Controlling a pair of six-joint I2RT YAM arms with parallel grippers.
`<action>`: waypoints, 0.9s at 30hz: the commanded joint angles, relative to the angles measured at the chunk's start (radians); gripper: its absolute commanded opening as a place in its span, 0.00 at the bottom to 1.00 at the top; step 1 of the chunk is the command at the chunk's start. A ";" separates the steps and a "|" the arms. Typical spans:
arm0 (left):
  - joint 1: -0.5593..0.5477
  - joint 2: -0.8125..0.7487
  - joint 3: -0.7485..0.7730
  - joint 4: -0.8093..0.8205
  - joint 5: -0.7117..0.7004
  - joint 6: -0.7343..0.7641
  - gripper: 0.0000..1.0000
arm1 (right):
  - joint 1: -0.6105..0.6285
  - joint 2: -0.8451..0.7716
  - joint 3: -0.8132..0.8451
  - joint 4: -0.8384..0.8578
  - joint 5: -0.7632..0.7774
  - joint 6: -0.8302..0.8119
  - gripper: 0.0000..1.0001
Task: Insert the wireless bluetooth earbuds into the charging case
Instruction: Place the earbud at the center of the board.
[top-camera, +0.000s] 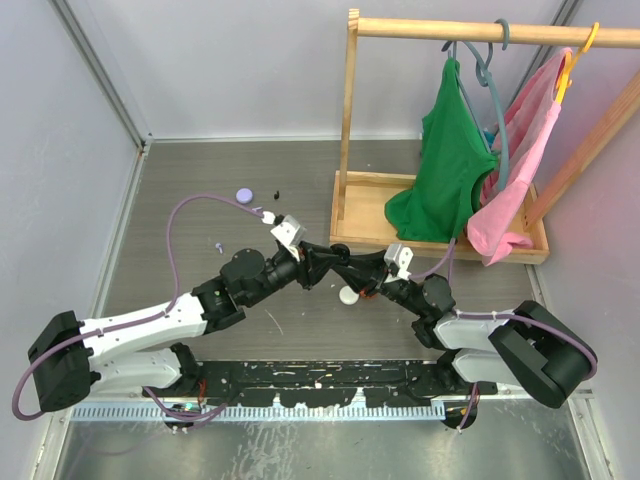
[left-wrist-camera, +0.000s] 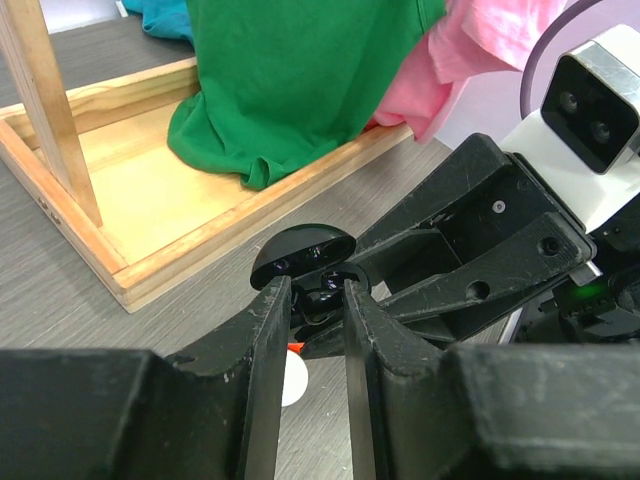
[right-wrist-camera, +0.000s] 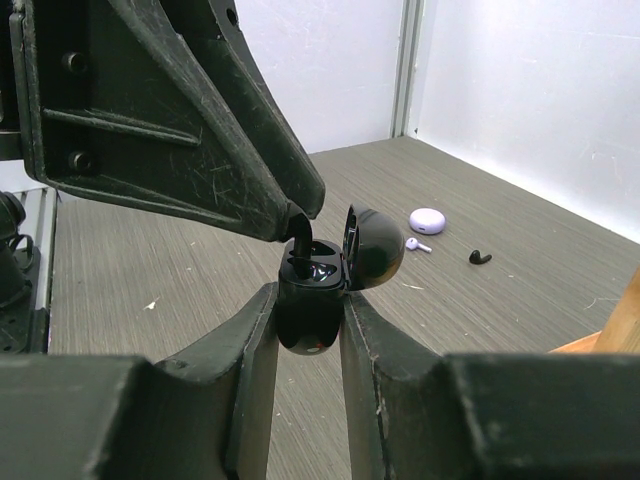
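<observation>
My right gripper (right-wrist-camera: 312, 300) is shut on a black charging case (right-wrist-camera: 310, 290) with its lid (right-wrist-camera: 372, 245) open, held above the table. My left gripper (left-wrist-camera: 317, 290) is shut on a black earbud (right-wrist-camera: 302, 235), whose stem dips into a slot of the case. The two grippers meet at the table's middle in the top view, left (top-camera: 338, 262) and right (top-camera: 358, 272). The case lid (left-wrist-camera: 300, 250) also shows in the left wrist view. A second black earbud (right-wrist-camera: 480, 257) and a lilac earbud (right-wrist-camera: 417, 244) lie on the table beyond.
A lilac round case (top-camera: 243, 196) lies at the far left, with the loose black bud (top-camera: 275, 192) beside it and a lilac bud (top-camera: 219, 244) nearer. A white round case (top-camera: 347, 295) lies under the grippers. A wooden rack tray (top-camera: 360, 215) with hanging clothes stands at the right.
</observation>
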 joint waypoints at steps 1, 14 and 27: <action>-0.005 -0.012 0.025 0.008 0.000 0.004 0.29 | 0.003 -0.024 0.008 0.106 -0.016 -0.006 0.01; -0.004 -0.021 0.093 -0.110 -0.052 -0.009 0.34 | 0.003 -0.026 0.005 0.106 -0.017 -0.007 0.01; -0.005 -0.043 0.116 -0.196 -0.115 0.024 0.48 | 0.004 -0.027 0.003 0.104 -0.015 -0.008 0.01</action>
